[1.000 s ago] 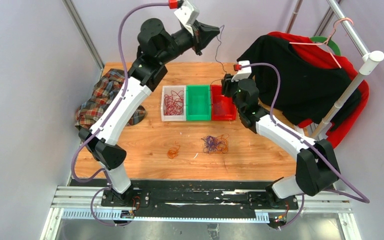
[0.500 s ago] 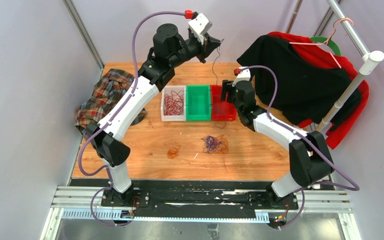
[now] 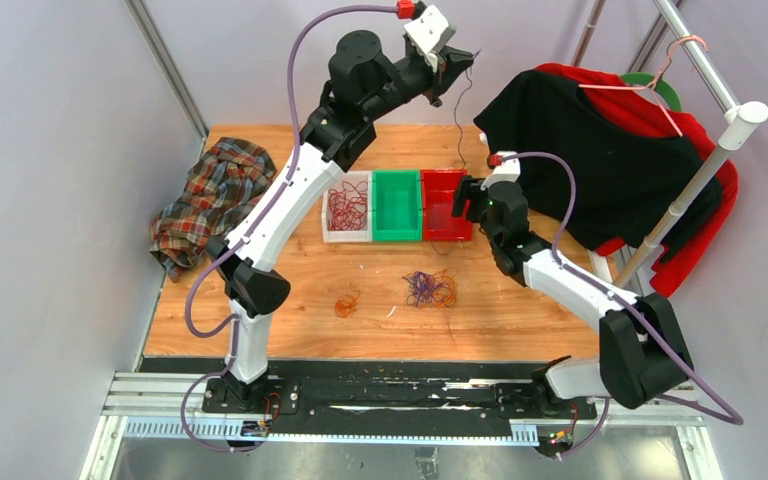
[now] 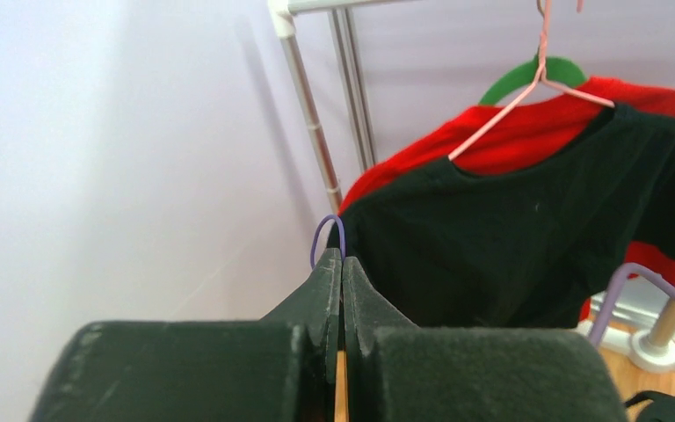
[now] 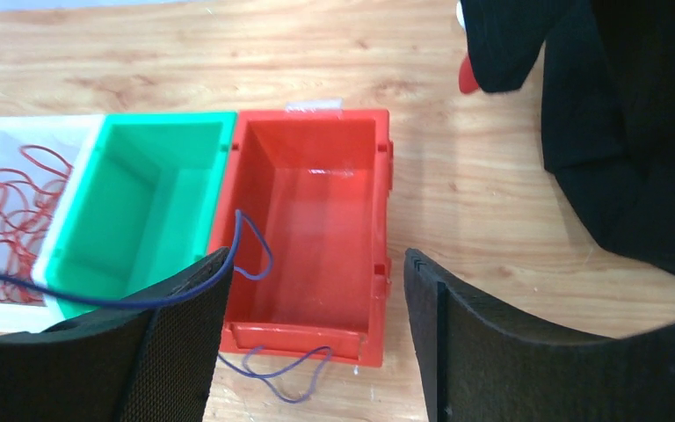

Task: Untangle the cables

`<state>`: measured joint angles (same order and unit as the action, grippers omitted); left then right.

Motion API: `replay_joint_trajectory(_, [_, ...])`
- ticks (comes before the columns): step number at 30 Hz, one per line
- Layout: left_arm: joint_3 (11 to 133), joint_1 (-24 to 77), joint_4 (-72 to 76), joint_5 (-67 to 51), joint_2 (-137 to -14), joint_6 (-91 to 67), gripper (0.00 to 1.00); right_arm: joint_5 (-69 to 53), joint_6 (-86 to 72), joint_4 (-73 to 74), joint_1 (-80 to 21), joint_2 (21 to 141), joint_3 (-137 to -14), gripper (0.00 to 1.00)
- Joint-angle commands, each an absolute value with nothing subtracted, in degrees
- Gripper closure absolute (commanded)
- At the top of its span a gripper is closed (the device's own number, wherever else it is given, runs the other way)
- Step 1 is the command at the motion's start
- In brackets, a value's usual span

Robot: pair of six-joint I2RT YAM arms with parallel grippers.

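Observation:
High above the table's back edge, my left gripper (image 3: 467, 60) (image 4: 342, 260) is shut on a thin purple cable (image 4: 327, 230) that loops out above its tips. The cable (image 3: 457, 110) hangs down toward the red bin (image 3: 445, 222). Over that bin my right gripper (image 3: 463, 197) (image 5: 316, 264) stands open. The purple cable (image 5: 255, 255) lies across its left finger (image 5: 185, 308), dips into the red bin (image 5: 316, 158) and loops onto the table in front of it. A purple and orange tangle of cables (image 3: 430, 288) and a small orange cable (image 3: 346, 302) lie mid-table. Dark red cables (image 3: 347, 205) fill the white bin.
A green bin (image 3: 397, 225) sits between the white bin (image 3: 330, 235) and the red one. A plaid cloth (image 3: 210, 195) lies at the table's left edge. Black and red shirts (image 3: 600, 160) hang on a rack (image 3: 695, 185) at the right, close to my right arm.
My left arm has moved slightly right, carrying the purple cable with it. My right gripper has opened wide and shifted slightly right beside the red bin.

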<state>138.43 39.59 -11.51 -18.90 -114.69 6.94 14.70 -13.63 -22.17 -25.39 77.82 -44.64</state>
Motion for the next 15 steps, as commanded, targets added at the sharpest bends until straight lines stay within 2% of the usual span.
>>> replay_joint_trajectory(1, [140.1, 39.9, -5.5, -17.9, -112.3, 8.5, 1.00, 9.8, -13.7, -25.0, -23.9, 75.8, -46.1, 0.30])
replay_joint_trajectory(15, [140.9, 39.9, 0.7, -16.6, -112.1, 9.3, 0.99, 7.3, -14.6, -20.5, -22.1, 79.6, -55.4, 0.30])
